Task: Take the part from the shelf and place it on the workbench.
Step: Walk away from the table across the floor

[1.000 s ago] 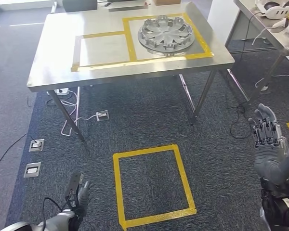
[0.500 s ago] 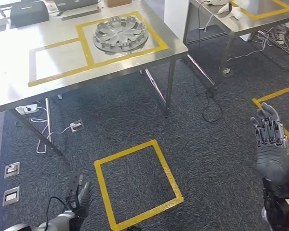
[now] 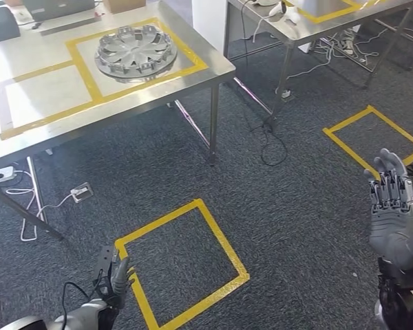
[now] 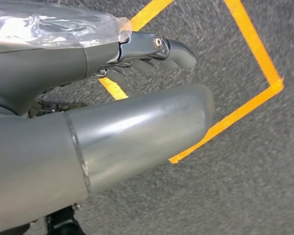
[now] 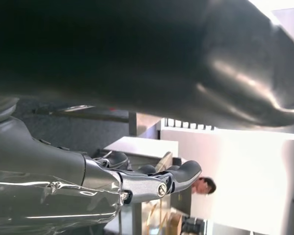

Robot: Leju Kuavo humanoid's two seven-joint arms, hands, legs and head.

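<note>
The wheel cover lies flat on the steel bench, inside the right-hand yellow taped frame, well apart from both hands; the left hand hangs low over the grey carpet, just beside a corner of the yellow taped square on the floor, fingers loosely extended and holding nothing; the right hand is raised at the right edge, palm facing the head camera, fingers upright and spread, empty; a second bench stands behind, cables trailing beneath it.
</note>
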